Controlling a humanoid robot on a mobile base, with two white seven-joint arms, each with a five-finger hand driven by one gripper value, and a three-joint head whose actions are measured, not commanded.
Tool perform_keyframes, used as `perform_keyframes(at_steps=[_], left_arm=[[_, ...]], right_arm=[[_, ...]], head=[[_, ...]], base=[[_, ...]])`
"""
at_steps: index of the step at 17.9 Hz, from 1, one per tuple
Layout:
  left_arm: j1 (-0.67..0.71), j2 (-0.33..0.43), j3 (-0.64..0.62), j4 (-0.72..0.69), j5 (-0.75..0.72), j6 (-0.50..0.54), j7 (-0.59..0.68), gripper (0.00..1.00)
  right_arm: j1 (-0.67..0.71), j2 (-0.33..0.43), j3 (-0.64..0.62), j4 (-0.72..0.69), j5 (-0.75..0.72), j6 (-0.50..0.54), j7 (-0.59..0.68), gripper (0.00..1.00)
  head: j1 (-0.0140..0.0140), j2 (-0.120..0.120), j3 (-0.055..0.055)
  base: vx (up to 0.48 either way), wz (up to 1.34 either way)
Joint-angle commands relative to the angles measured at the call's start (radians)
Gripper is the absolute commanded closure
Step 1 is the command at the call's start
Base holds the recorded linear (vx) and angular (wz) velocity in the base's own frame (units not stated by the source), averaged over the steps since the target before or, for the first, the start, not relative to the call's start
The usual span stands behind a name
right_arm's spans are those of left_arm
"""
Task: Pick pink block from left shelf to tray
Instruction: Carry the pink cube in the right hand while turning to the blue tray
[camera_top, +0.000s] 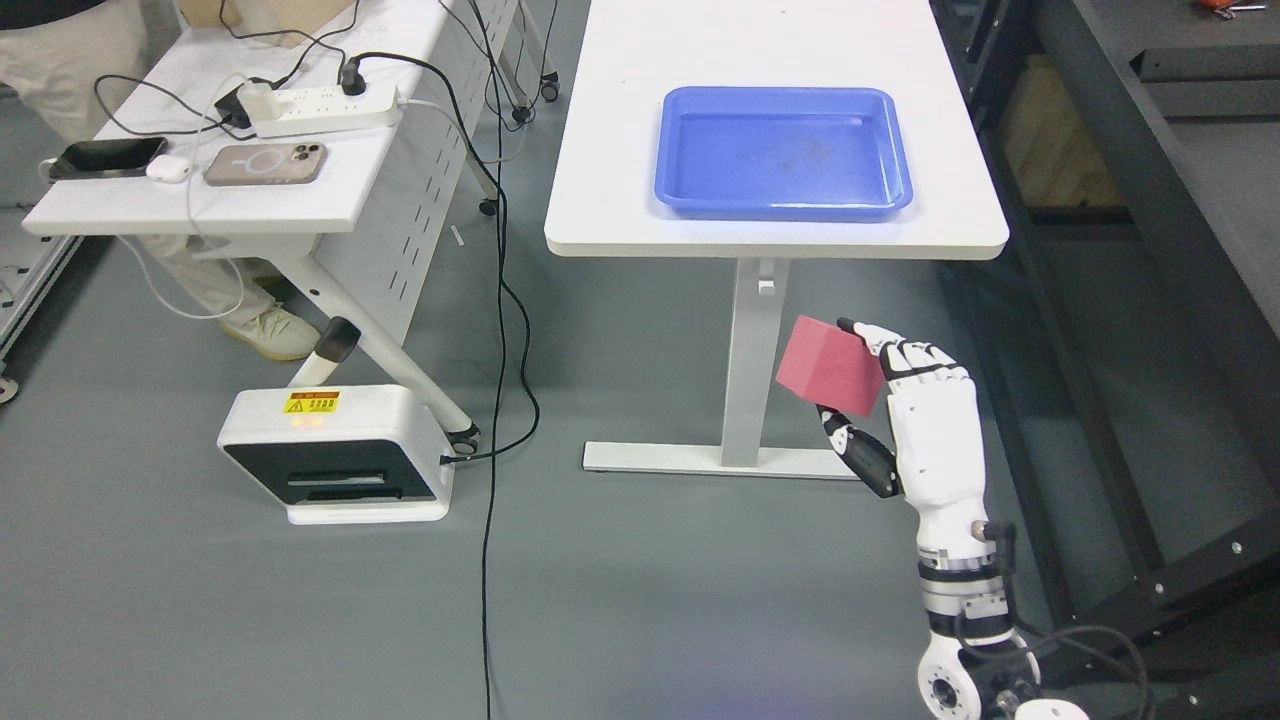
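Holding the pink block (831, 365) between thumb and fingers, the right hand (915, 420) rises from the lower right of the frame, its arm entering at the bottom edge right of centre. The block sits in mid-air in the lower centre-right, in front of the white table's leg (748, 360) and below the table's near edge as pictured; it touches nothing but the hand. The blue tray (680, 150), lying on the white table (620, 150) in the upper centre, holds nothing visible. The left hand does not appear. A dark shelf frame (1150, 250) runs down the right side of the frame.

Progress, as judged from this arrangement: the pick appears complete, since the block is off any shelf and secured in the grasp. Remaining are the move forward to the table, the carry over the tray's rim, and the release. A side desk (330, 190) with phones (265, 164) and a power strip (320, 105) occupies the upper left, well apart from the path.
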Motion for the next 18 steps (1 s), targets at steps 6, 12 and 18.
perform_keyframes(at_steps=[6, 12, 18], left_arm=[[-0.029, 0.017, 0.000, -0.018, 0.000, 0.000, 0.000, 0.00], [-0.029, 0.017, 0.000, -0.018, 0.000, 0.000, 0.000, 0.00], [-0.029, 0.017, 0.000, -0.018, 0.000, 0.000, 0.000, 0.00]], right_arm=[[-0.001, -0.017, 0.005, 0.000, 0.000, -0.007, 0.001, 0.97], [-0.001, -0.017, 0.013, 0.000, 0.002, -0.009, 0.001, 0.96], [-0.001, -0.017, 0.030, 0.000, 0.006, -0.018, 0.018, 0.96]], head=[[0.0000, 0.000, 0.000], [0.0000, 0.000, 0.000], [0.0000, 0.000, 0.000]], base=[[0.331, -0.10], [0.289, -0.04], [0.259, 0.01]])
